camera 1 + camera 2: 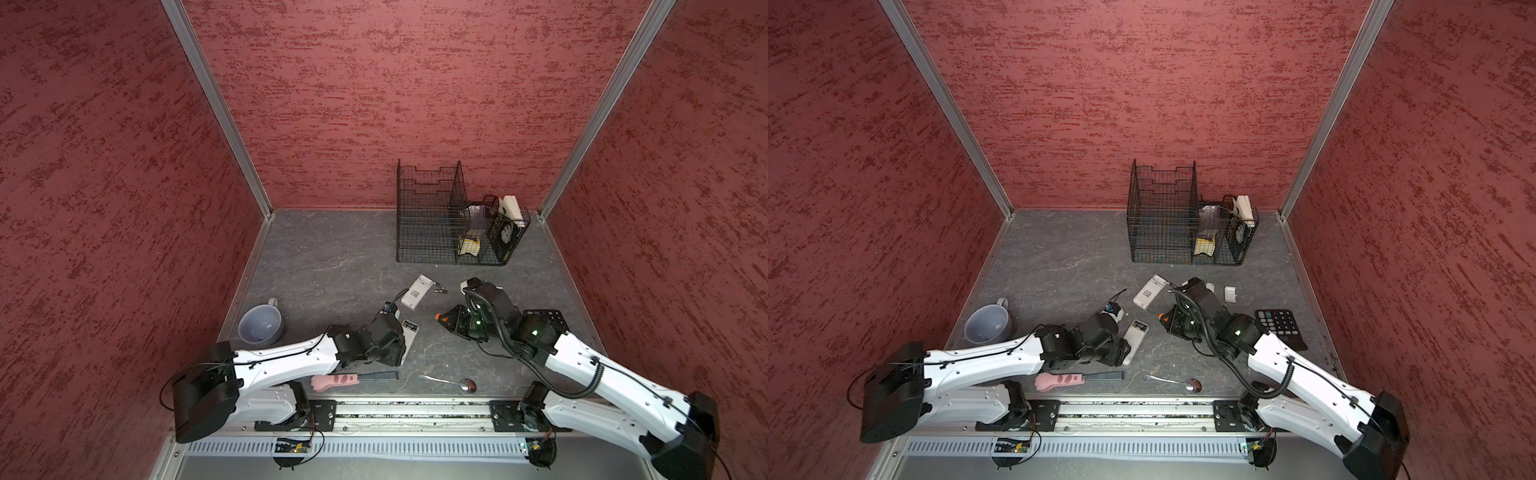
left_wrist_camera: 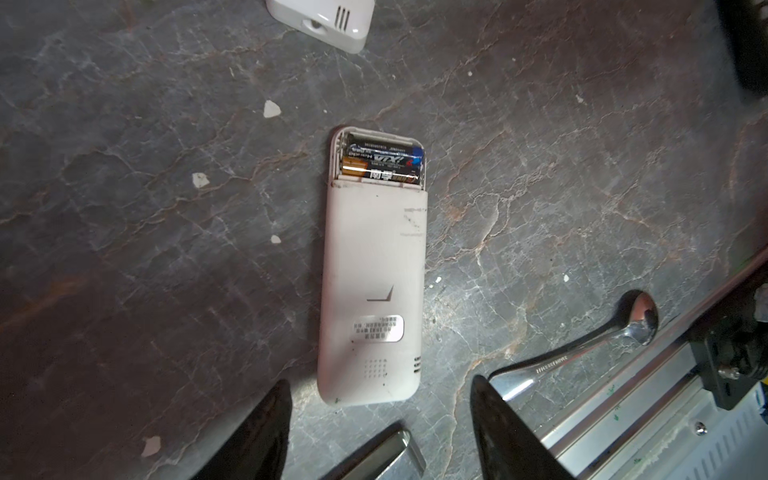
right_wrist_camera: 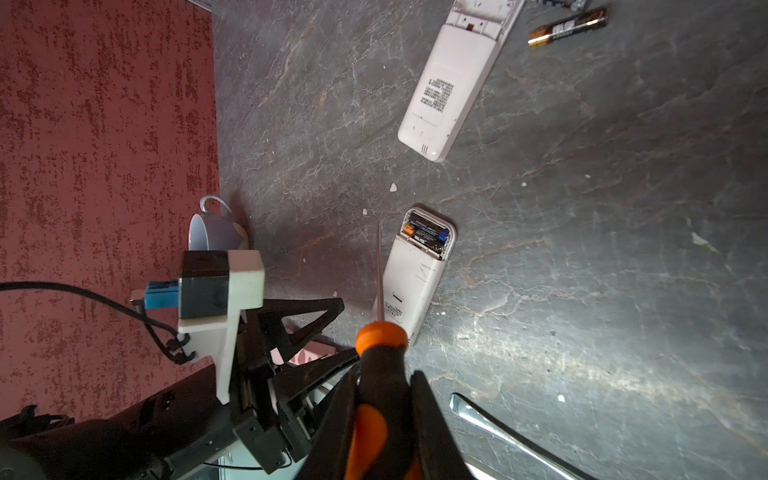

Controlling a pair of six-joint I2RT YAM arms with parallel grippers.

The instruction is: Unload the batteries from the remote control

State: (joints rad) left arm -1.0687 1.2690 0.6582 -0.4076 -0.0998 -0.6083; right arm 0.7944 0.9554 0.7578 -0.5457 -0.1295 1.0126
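Observation:
A small white remote control (image 2: 372, 266) lies face down on the grey table, its back compartment uncovered, with two batteries (image 2: 380, 162) side by side inside. My left gripper (image 2: 380, 384) is open, a finger on either side of the remote's closed end, touching nothing. My right gripper (image 3: 384, 374) is shut on an orange-and-black screwdriver (image 3: 380, 345). Its thin shaft (image 3: 379, 266) is held in the air well above the table, the tip away from the batteries (image 3: 426, 232). In both top views the remote (image 1: 409, 332) (image 1: 1134, 334) lies between the two arms.
A larger white remote (image 1: 417, 291) lies farther back with loose batteries (image 1: 440, 291) beside it. A small white cover (image 1: 1230, 293) and a calculator (image 1: 1281, 326) sit right. A mug (image 1: 259, 326), a pink-handled tool (image 1: 334, 380), a spoon (image 1: 451, 380) and a wire basket (image 1: 453, 220) are also here.

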